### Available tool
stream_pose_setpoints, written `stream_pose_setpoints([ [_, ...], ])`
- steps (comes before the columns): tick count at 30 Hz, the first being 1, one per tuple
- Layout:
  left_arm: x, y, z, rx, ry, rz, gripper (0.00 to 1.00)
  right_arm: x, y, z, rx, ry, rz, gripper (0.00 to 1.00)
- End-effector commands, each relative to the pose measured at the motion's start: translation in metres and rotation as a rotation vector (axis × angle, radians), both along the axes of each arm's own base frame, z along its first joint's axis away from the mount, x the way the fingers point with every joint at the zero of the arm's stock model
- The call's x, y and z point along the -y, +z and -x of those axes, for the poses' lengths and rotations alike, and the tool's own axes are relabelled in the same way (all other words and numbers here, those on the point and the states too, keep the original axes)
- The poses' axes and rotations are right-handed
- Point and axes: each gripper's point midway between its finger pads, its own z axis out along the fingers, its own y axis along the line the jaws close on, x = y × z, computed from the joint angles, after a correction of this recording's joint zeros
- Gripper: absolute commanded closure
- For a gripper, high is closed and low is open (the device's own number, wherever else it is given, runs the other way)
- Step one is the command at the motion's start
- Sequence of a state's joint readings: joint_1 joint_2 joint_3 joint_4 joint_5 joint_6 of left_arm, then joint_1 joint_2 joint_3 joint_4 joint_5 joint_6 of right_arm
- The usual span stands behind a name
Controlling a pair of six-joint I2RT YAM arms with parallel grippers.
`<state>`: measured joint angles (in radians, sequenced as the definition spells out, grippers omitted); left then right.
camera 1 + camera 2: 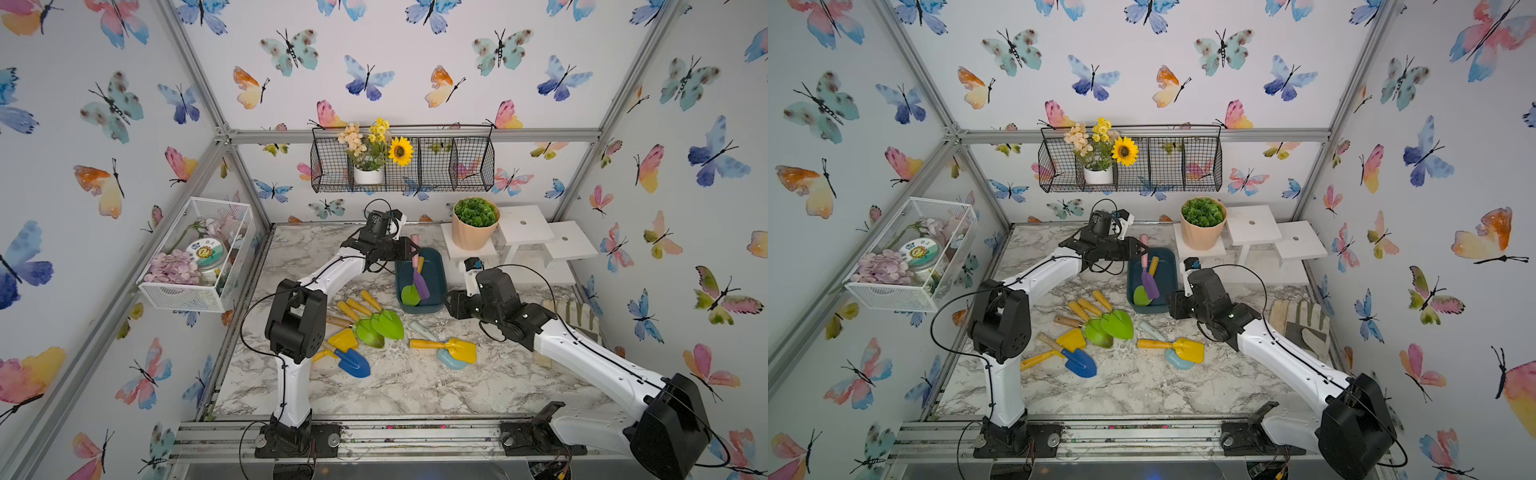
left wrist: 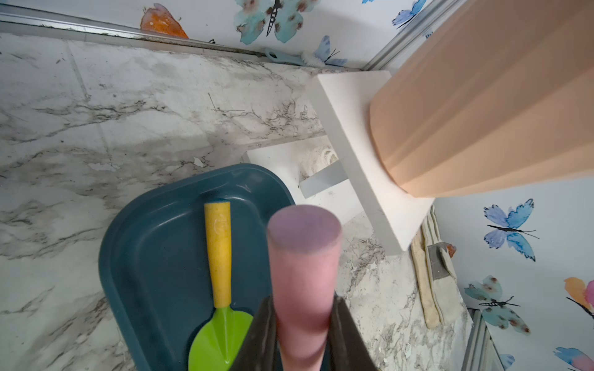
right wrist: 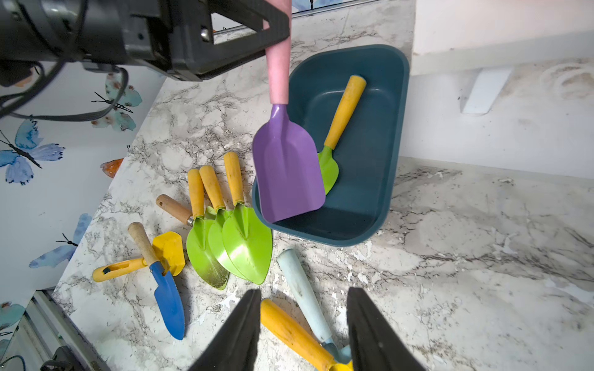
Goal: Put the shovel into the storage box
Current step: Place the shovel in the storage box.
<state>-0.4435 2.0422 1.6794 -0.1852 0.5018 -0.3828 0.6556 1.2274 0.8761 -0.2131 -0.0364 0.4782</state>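
My left gripper (image 2: 303,302) is shut on the pink handle of a purple-bladed shovel (image 3: 289,167). The shovel hangs tilted, blade down, over the inside of the dark teal storage box (image 3: 363,192); both top views show it there (image 1: 420,282) (image 1: 1150,284). A green shovel with a yellow handle (image 2: 218,253) lies inside the box (image 1: 436,274). My right gripper (image 3: 303,290) is open beside the box's front right corner (image 1: 451,301). It holds nothing. A yellow handle (image 3: 289,334) and a pale blue handle (image 3: 302,289) lie on the table under it.
Loose shovels lie on the marble table in front of the box: green ones (image 1: 374,324), a blue one (image 1: 353,361), a yellow one (image 1: 457,349). A peach plant pot (image 1: 475,228) stands on white steps behind the box. Gloves (image 1: 1300,320) lie at the right.
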Motion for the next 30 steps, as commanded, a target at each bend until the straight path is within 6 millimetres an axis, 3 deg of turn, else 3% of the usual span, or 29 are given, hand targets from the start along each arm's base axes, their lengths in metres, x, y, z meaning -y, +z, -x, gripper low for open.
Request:
stream_pose_setpoints([
  [1,-0.003,-0.012,-0.011,0.007,-0.025,-0.015,0.91,0.009,-0.003,0.003,-0.001,-0.031,0.025,0.52],
  [6,-0.008,-0.033,-0.024,-0.024,-0.021,-0.043,0.90,0.011,-0.008,0.004,-0.014,-0.038,0.032,0.52],
  [15,-0.008,-0.065,-0.027,-0.106,-0.046,-0.034,0.88,0.013,-0.015,0.005,-0.025,-0.045,0.046,0.52],
  [19,-0.012,-0.077,-0.029,-0.118,-0.031,-0.066,0.79,0.014,-0.015,0.005,-0.024,-0.046,0.047,0.52],
  [22,-0.017,-0.082,-0.031,-0.121,-0.006,-0.095,0.69,0.014,-0.016,0.005,-0.025,-0.049,0.047,0.52],
  [30,-0.023,-0.068,-0.031,-0.094,0.018,-0.103,0.57,0.014,-0.016,0.006,-0.028,-0.049,0.043,0.52],
])
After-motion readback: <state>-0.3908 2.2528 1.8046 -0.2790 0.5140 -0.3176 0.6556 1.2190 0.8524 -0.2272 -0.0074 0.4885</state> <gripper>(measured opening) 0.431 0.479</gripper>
